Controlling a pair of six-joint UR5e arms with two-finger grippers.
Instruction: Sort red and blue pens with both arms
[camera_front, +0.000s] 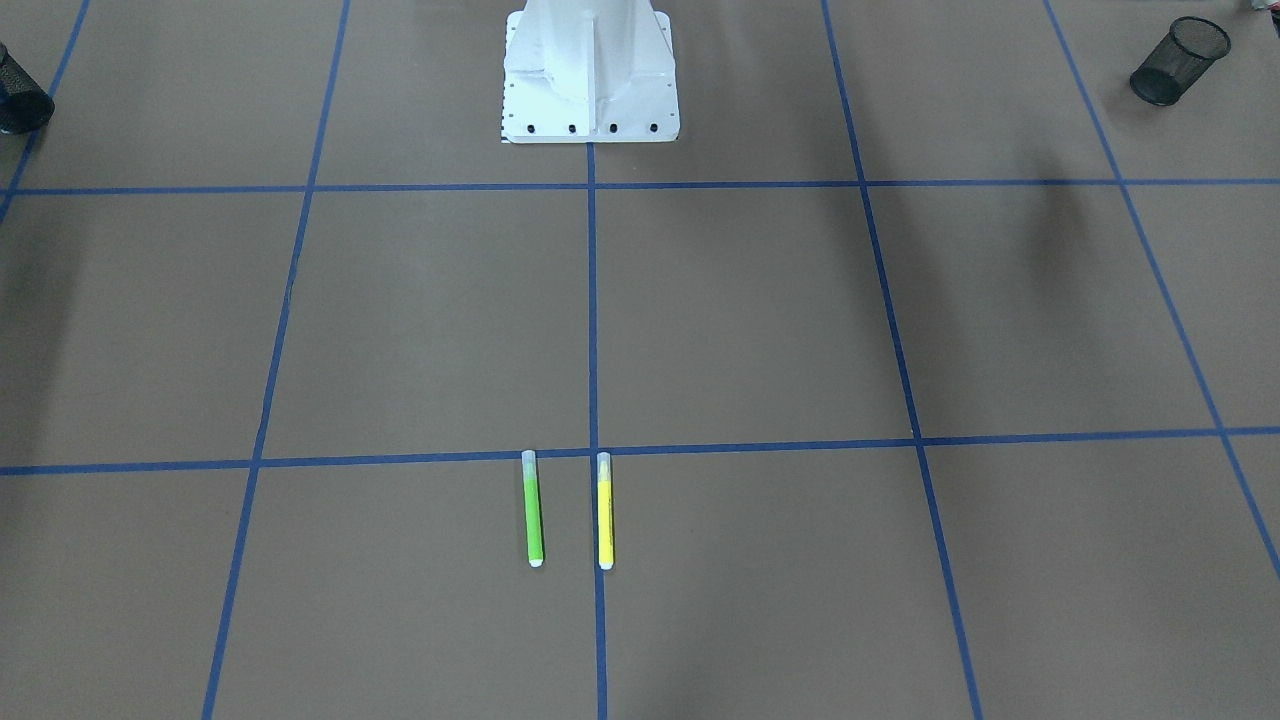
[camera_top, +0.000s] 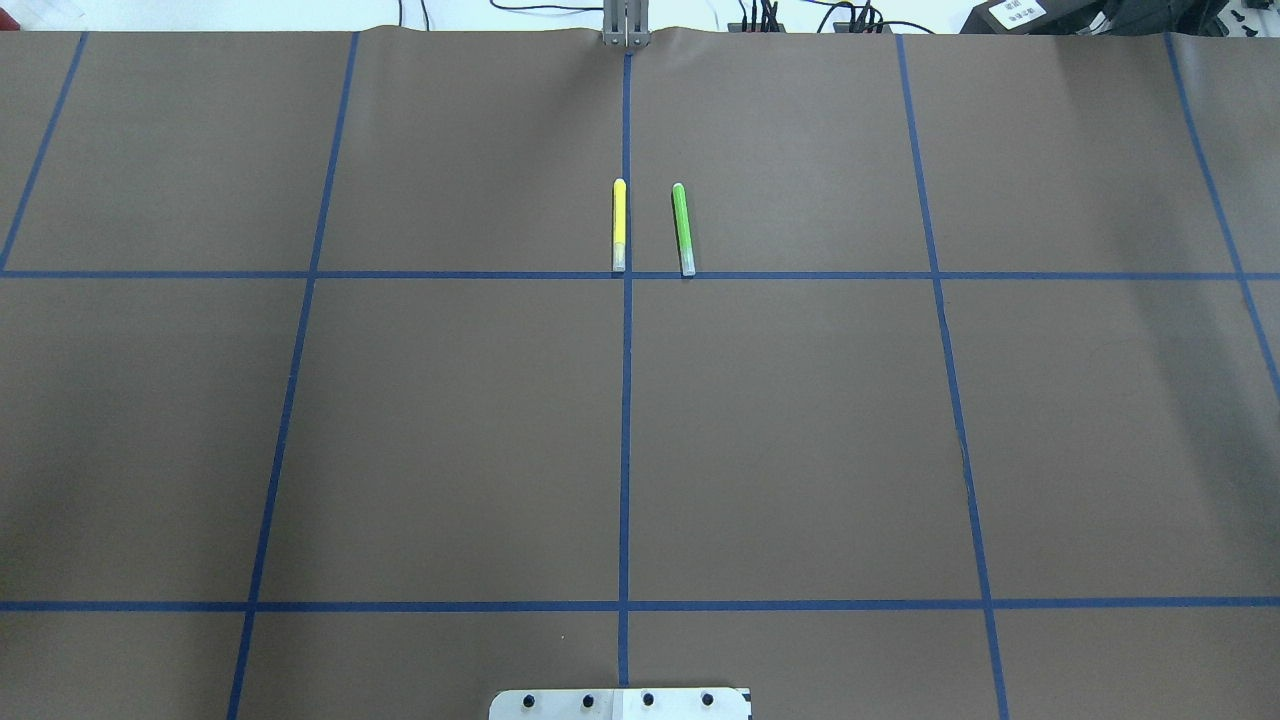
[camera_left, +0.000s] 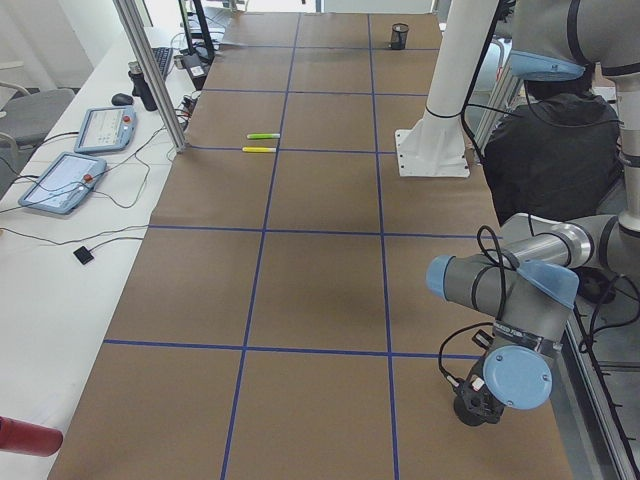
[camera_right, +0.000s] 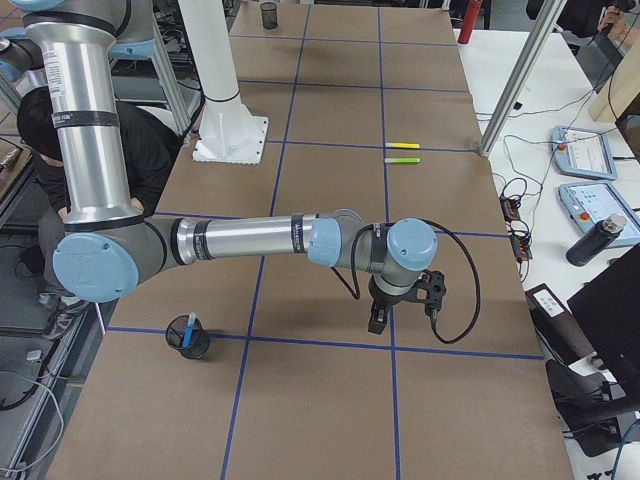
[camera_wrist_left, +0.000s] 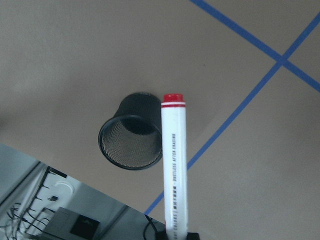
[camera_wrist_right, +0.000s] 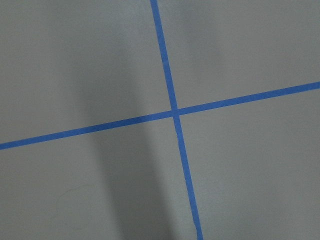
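Misalignment is the hazard: the left pincer (camera_wrist_left: 175, 234) is clamped on the white marker (camera_wrist_left: 174, 160), whose red end lines up with the rim of the mesh cup (camera_wrist_left: 131, 145) near the table's left robot-side corner. A release may therefore strike the rim, topple the cup or send the marker off the edge. The blue highlighter (camera_right: 190, 325) stands in the other cup (camera_right: 187, 343) at the right end; the right pincer (camera_right: 404, 311) is open.
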